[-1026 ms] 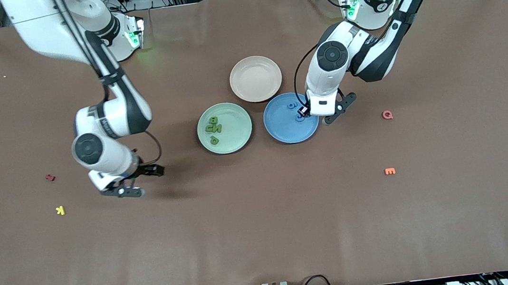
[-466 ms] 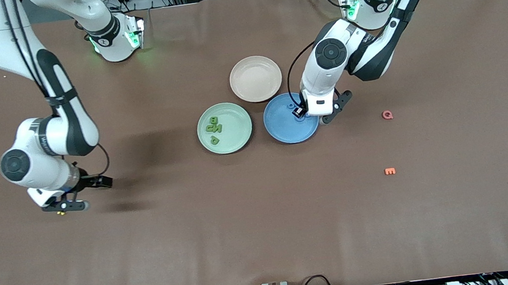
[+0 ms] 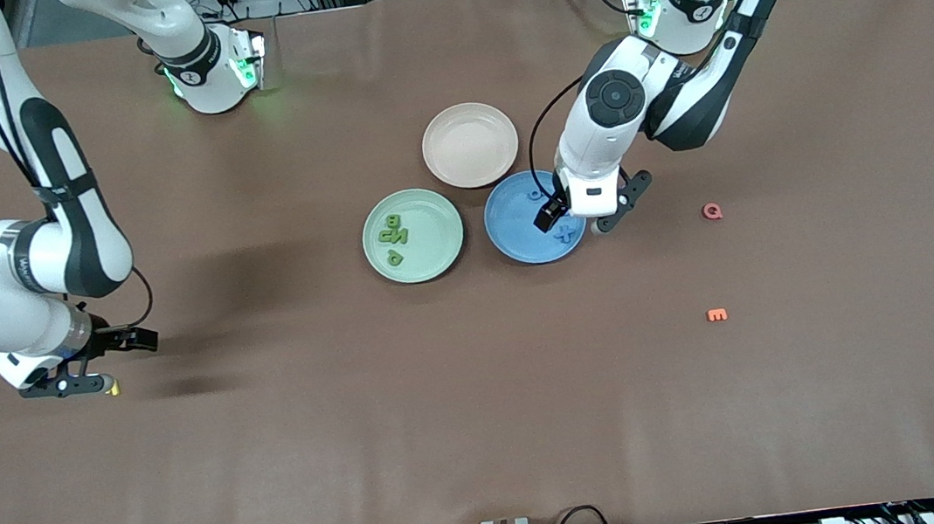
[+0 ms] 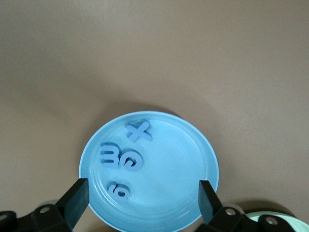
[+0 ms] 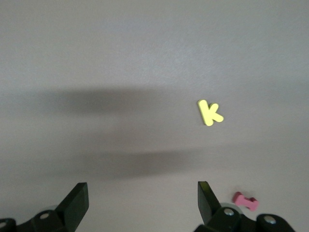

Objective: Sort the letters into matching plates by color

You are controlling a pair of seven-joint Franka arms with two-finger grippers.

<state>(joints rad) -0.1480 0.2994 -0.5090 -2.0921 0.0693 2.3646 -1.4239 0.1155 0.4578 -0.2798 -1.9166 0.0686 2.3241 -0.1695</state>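
Observation:
My left gripper [image 3: 575, 221] hangs open over the blue plate [image 3: 517, 234], at the edge toward the left arm's end, with nothing between its fingers. The left wrist view shows the blue plate [image 4: 178, 159] holding several blue letters: an X [image 4: 139, 130], two side by side [image 4: 120, 158] and a 6 [image 4: 118, 189]. Beside it, the green plate [image 3: 443, 247] holds green letters [image 3: 394, 235]. My right gripper [image 3: 125, 362] stands open and empty, well above bare table toward the right arm's end.
A yellow K [image 5: 210, 112] and a pink letter [image 5: 245, 201] lie by the right gripper. A beige-pink plate [image 3: 470, 144] touches the blue plate, farther from the front camera. A red Q [image 3: 713, 211] and an orange E [image 3: 717, 315] lie toward the left arm's end.
My left gripper has opened, and the blue X now lies in the blue plate. The right arm has swung toward its end of the table, reaching the yellow K.

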